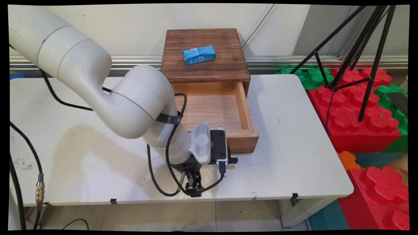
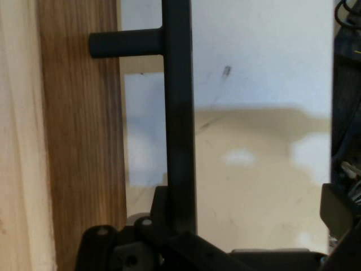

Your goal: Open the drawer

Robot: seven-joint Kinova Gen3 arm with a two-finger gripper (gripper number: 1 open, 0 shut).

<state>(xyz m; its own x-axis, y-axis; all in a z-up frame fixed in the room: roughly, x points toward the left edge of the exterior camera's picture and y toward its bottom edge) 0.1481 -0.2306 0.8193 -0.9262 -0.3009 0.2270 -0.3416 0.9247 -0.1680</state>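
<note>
near the surface's (image 1: 294, 156) front edge, low down, the end effector (image 1: 194, 186) hangs in front of the open drawer (image 1: 243, 140). whether its fingers are apart or together, cannot tell. in the hand view the drawer's black handle (image 2: 178, 113) runs close beside the hand, possibly touching.

risk: a sideways move could snag the handle and drag the wooden box (image 1: 204, 55); the slack cable (image 1: 156, 186) could also catch on it.

room: bare surface to left and right, little toward the near edge.

farther back, a blue packet (image 1: 199, 54) lies on the box top, well apart from the hand.
</note>
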